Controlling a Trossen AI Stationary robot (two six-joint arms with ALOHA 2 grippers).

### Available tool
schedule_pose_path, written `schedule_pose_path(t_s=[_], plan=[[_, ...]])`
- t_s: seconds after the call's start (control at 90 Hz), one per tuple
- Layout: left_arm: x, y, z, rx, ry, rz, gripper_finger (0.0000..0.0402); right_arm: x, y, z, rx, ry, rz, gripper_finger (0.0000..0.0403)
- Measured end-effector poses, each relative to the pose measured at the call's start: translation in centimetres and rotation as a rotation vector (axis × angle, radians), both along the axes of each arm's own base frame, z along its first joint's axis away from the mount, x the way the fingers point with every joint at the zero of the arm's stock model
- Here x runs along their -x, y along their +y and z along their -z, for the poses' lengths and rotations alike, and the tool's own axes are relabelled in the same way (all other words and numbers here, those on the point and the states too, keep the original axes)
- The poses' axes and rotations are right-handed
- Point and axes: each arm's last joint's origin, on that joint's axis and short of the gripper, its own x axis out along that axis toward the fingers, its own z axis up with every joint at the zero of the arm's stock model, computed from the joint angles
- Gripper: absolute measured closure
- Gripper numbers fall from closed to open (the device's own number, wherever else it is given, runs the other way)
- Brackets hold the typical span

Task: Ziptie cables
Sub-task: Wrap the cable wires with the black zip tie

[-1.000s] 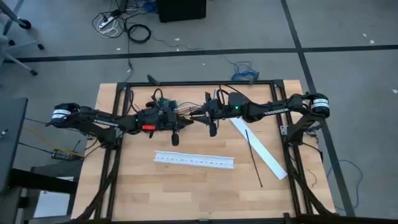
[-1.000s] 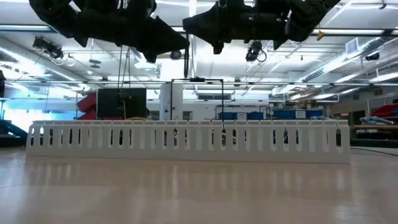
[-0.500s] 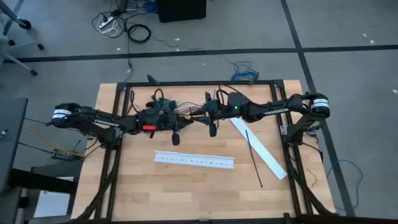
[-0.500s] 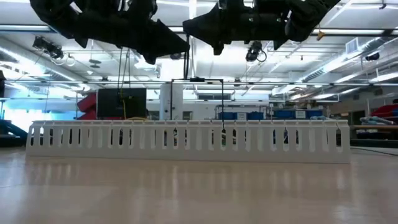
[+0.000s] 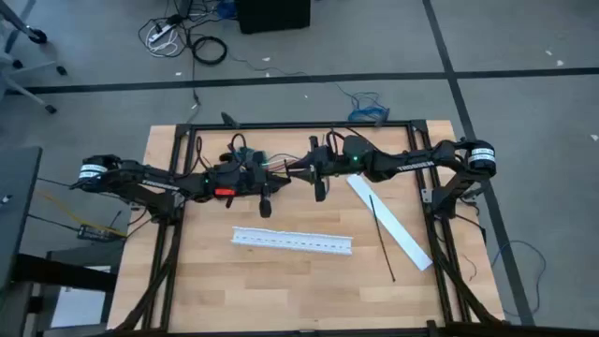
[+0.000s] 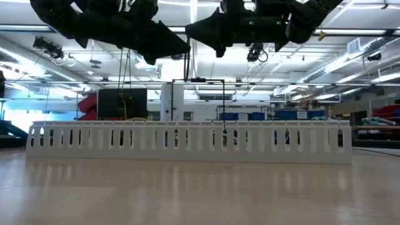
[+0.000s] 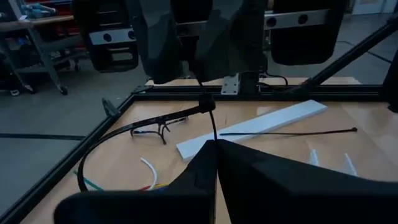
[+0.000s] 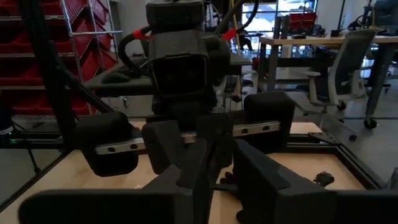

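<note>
My two grippers meet above the middle of the table's far part. A thin black ziptie (image 7: 212,124) rises from my left gripper (image 7: 216,144), which is shut on it, to a small head (image 7: 207,106) in the air. From there its black band curves down toward the table, where the cables' white, red and green ends (image 7: 149,177) lie. My right gripper (image 7: 199,71) faces the left one and is partly open just above the head. A second ziptie (image 5: 382,239) lies loose along a flat white strip (image 5: 388,220). My left gripper pinches the thin black strap (image 7: 214,138) between its two fingertips, a little way below the head. The strap stands up out of the fingers, clear of the table. My right gripper has its fingers (image 7: 171,43) apart just above the head, but they hide what they touch.
The long white slotted channel (image 5: 292,241) lies across the table's middle, nearer than both grippers. The flat white strip lies slanting at the right. A small black clip (image 5: 229,120) sits at the far edge. The near half of the table (image 5: 281,290) is bare wood.
My right gripper has crept a little toward the table's far edge. The left gripper and the strap between them have kept their places.
</note>
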Motion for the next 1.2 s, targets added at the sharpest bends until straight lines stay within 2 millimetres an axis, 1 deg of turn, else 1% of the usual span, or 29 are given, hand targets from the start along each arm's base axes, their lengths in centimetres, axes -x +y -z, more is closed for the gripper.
schedule_pose_path(t_s=[0.411, 0.489, 0.6, 0.633, 0.911, 0.978, 1.044, 1.2], plan=[[0.01, 0.03, 0.0, -0.001, 0.0, -0.012, 0.0402, 0.0, 0.0, 0.01, 0.009, 0.0, 0.0, 0.0332], [0.01, 0.03, 0.0, -0.001, 0.0, -0.012, 0.0401, 0.0, 0.01, 0.0, 0.022, -0.001, 0.001, 0.0346], [0.01, 0.04, 0.0, -0.002, 0.0, -0.013, 0.0401, 0.0, -0.02, -0.04, 0.032, -0.006, 0.009, 0.0388], [0.01, 0.04, 0.0, -0.002, 0.0, -0.013, 0.0401, 0.0, -0.02, -0.04, 0.046, -0.007, 0.01, 0.0395], [0.0, 0.04, -0.05, 0.003, -0.006, -0.015, 0.0399, -0.01, 0.04, -0.07, 0.064, -0.011, 0.005, 0.0402], [-0.01, 0.04, -0.06, 0.003, -0.008, -0.015, 0.039, 0.0, 0.05, -0.1, 0.058, -0.013, 0.002, 0.0402], [-0.01, 0.04, -0.07, -0.001, -0.008, -0.015, 0.0374, 0.0, 0.05, -0.06, 0.054, -0.009, 0.001, 0.0402], [-0.01, 0.04, -0.09, 0.009, -0.012, -0.016, 0.0309, 0.01, 0.01, -0.04, 0.053, -0.007, 0.003, 0.0402]])
